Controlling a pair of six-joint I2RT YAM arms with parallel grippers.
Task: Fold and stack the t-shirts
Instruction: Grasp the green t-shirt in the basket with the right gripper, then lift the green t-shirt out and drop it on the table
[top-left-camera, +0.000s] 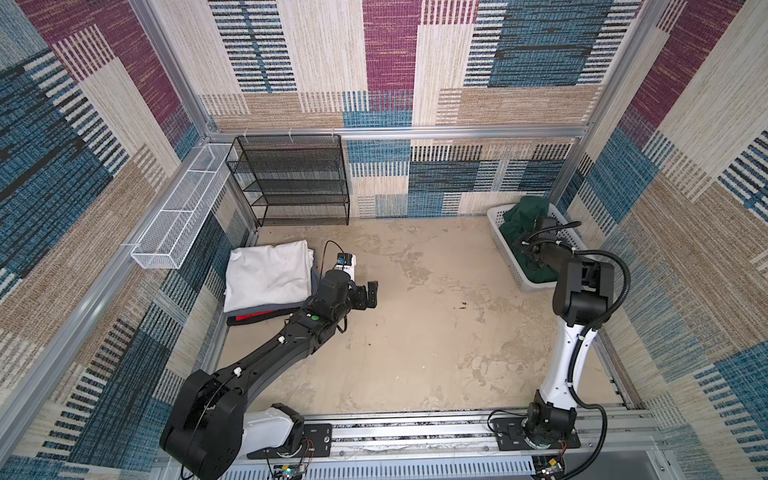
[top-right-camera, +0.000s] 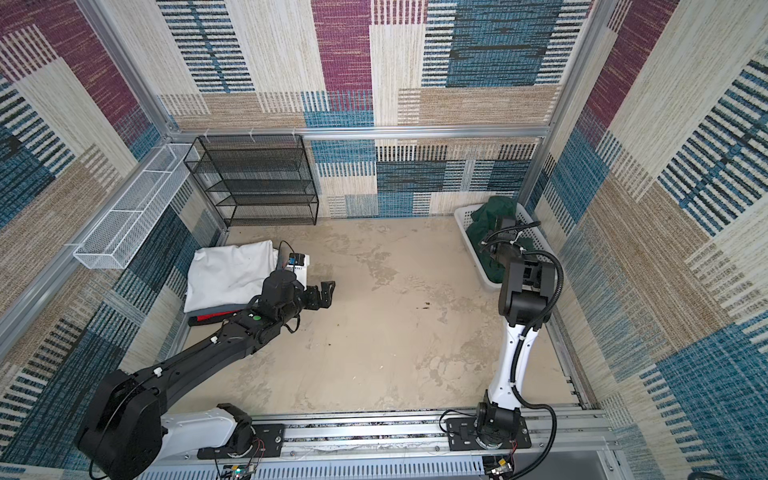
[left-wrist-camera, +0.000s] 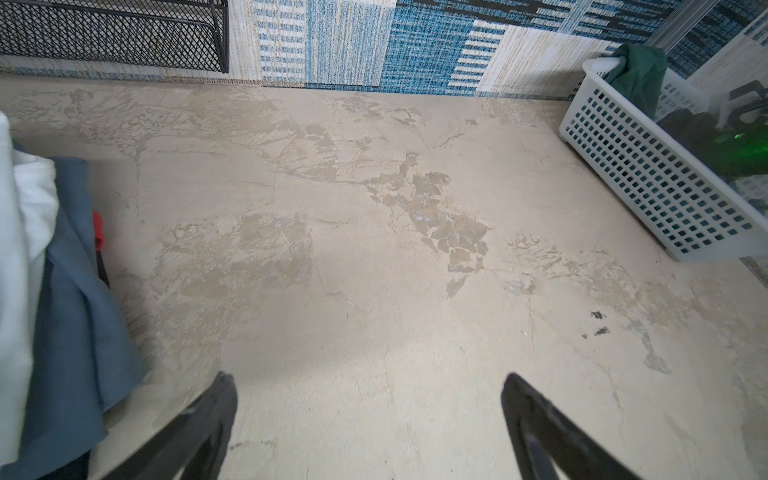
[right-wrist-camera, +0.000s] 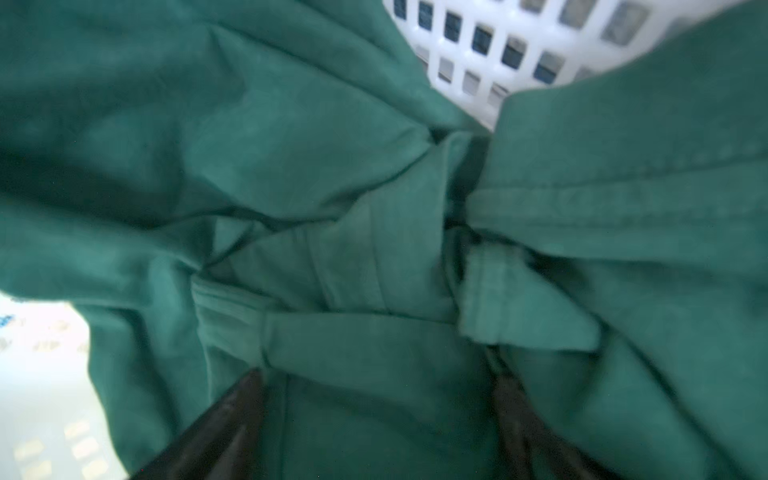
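Observation:
A crumpled dark green t-shirt (top-left-camera: 525, 220) (top-right-camera: 492, 218) fills the white plastic basket (top-left-camera: 496, 216) (top-right-camera: 461, 214) at the back right. My right gripper (right-wrist-camera: 376, 374) is pushed down into it, jaws apart with a fold of green cloth (right-wrist-camera: 332, 187) between them; in both top views its fingertips are hidden by the wrist. A stack of folded t-shirts lies at the left: white (top-left-camera: 268, 272) (top-right-camera: 230, 274) on top, grey (left-wrist-camera: 79, 291) under it, black and red (top-left-camera: 249, 319) at the bottom. My left gripper (top-left-camera: 372, 295) (left-wrist-camera: 368, 382) hovers open over bare table right of the stack.
A black mesh shelf rack (top-left-camera: 291, 183) stands against the back wall. A long white wire basket (top-left-camera: 183, 216) hangs on the left wall. The beige tabletop (top-left-camera: 415, 332) stretches between the stack and the plastic basket (left-wrist-camera: 644, 174). Patterned walls close in three sides.

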